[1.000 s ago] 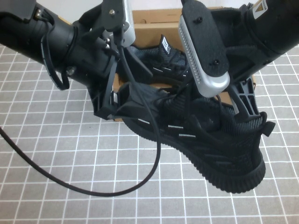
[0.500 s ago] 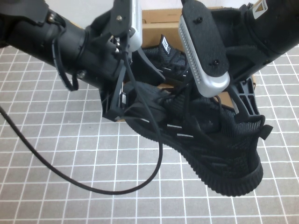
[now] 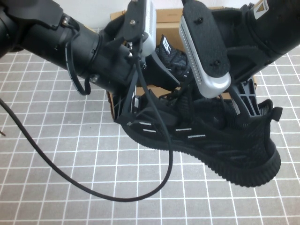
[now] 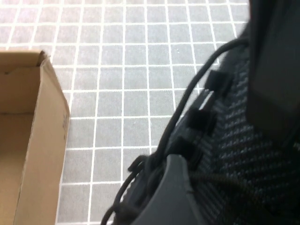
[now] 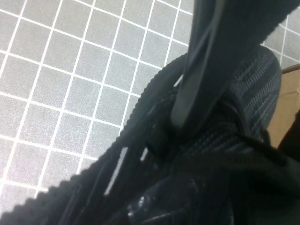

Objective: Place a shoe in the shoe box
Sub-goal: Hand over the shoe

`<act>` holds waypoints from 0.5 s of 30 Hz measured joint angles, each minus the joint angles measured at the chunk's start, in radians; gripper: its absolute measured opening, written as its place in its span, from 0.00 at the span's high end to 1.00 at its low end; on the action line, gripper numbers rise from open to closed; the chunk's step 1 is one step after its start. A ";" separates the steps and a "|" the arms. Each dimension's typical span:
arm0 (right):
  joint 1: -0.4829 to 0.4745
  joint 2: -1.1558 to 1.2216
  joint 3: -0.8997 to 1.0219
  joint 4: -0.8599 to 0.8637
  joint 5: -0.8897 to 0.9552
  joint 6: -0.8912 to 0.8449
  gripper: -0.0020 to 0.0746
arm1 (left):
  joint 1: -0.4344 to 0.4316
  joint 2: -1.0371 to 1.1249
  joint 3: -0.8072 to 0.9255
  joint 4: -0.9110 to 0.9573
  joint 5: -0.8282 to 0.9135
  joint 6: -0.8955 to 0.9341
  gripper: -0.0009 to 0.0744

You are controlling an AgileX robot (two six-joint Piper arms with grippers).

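A black knit shoe (image 3: 211, 140) with white dashes hangs in the air in front of the brown shoe box (image 3: 161, 18). My left gripper (image 3: 140, 107) is mostly open around its toe end. My right gripper (image 3: 243, 101) is shut on its laces at the middle of the shoe. The shoe lies nearly level, toe to the left. The left wrist view shows its knit and laces (image 4: 243, 154) between the fingers (image 4: 171, 192), with the box wall (image 4: 44, 122) beside it. The right wrist view shows the shoe (image 5: 154, 140) under a finger (image 5: 201, 70).
A second identical shoe (image 3: 172, 58) with a white tongue label lies inside the box. A black cable (image 3: 93, 190) loops over the white-gridded grey mat (image 3: 56, 140) at the front left. Both arms crowd the space above the box.
My left arm has moved right and toward the box. The held shoe has swung slightly nearer to level, its heel rising and shifting right.
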 joint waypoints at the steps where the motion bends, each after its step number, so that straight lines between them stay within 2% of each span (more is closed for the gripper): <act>1: 0.000 0.000 0.000 0.000 0.002 0.000 0.98 | -0.002 0.000 0.000 0.000 0.000 0.009 0.29; 15: 0.000 0.000 0.000 -0.006 0.002 -0.004 0.98 | -0.004 0.044 0.000 0.002 0.000 0.026 0.29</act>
